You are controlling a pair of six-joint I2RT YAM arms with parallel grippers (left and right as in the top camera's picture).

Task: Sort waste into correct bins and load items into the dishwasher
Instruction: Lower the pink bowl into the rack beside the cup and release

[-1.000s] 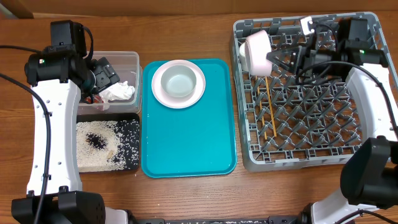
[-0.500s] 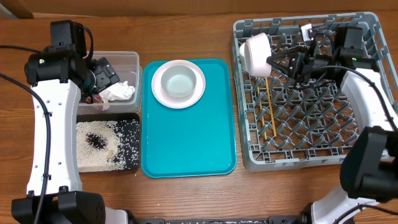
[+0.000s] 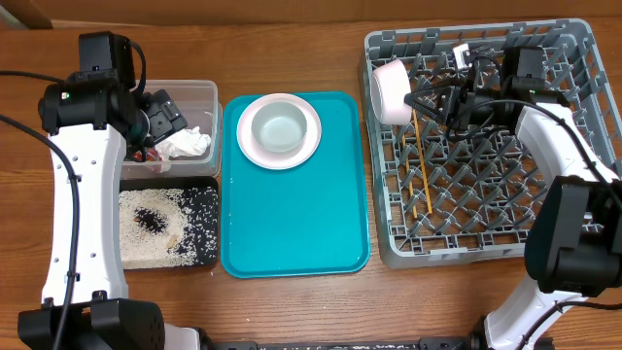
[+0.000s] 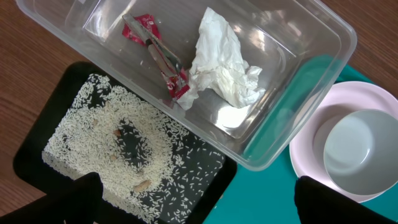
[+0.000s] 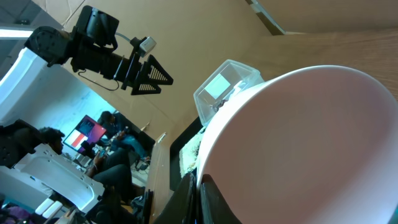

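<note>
White bowl (image 3: 391, 92) pinched in outstretched right tool (image 3: 417, 100) over rack (image 3: 466, 255); left tool (image 3: 167, 115) spread.

place: robotics lab | signs: robot arm (image 5: 25, 62), monitor (image 5: 89, 132), people (image 5: 121, 146) in background

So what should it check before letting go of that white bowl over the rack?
1. Right gripper shut on white bowl: ok.
2. Bowl above dish rack's far-left corner: ok.
3. Bowl seated between pegs: cannot tell.
4. Chopsticks clear of bowl: cannot tell.
5. Left gripper open over clear tub: ok.
6. Plate and small bowl loaded: not ok, both on teal tray.
</note>
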